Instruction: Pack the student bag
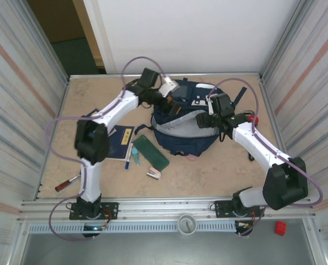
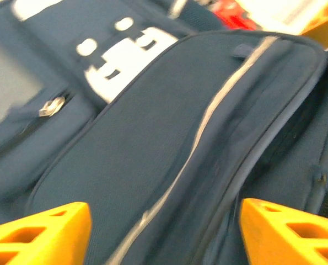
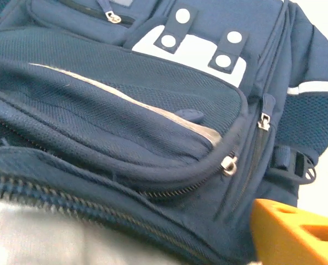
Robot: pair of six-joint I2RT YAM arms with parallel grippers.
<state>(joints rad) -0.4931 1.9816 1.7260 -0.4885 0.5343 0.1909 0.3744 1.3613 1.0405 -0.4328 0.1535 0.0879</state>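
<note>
Left hand (image 2: 164,232), orange fingers (image 2: 37,234) spread wide, hovers just above the front pocket of the student bag (image 1: 183,141). On the worktop (image 1: 219,171), left of the bag and nearest the left arm, lie a red-handled screwdriver (image 1: 67,184), dark blue booklet (image 1: 120,142), blue pen (image 1: 129,157), flat green case (image 1: 150,153) and small stapler (image 1: 153,174). The bag lies mid-worktop, long axis running away from the arms. Its main mouth gapes toward them, showing pale grey lining; contents unseen. Right hand (image 1: 206,120), apparently spread, sits at the mouth's right edge.
</note>
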